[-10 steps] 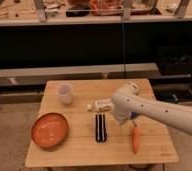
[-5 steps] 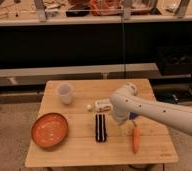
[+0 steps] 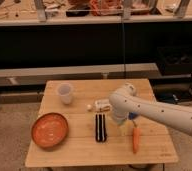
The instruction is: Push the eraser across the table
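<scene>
The eraser (image 3: 100, 127), a long black block with two pale stripes along its length, lies lengthwise near the middle of the light-wood table (image 3: 79, 152). My white arm reaches in from the right. Its gripper (image 3: 118, 119) points down at the tabletop just right of the eraser's far end, a small gap away. The gripper stands open and holds nothing; the wrist hides most of it.
An orange bowl (image 3: 49, 130) sits at the front left and a translucent cup (image 3: 65, 93) at the back left. A small white box (image 3: 103, 105) and a tiny white ball (image 3: 89, 107) lie behind the eraser. A carrot (image 3: 135, 140) and a blue pad (image 3: 133, 116) lie right of the gripper.
The arm's end has crept slightly left and lower, closer to the eraser. The eraser and the other objects have not moved.
</scene>
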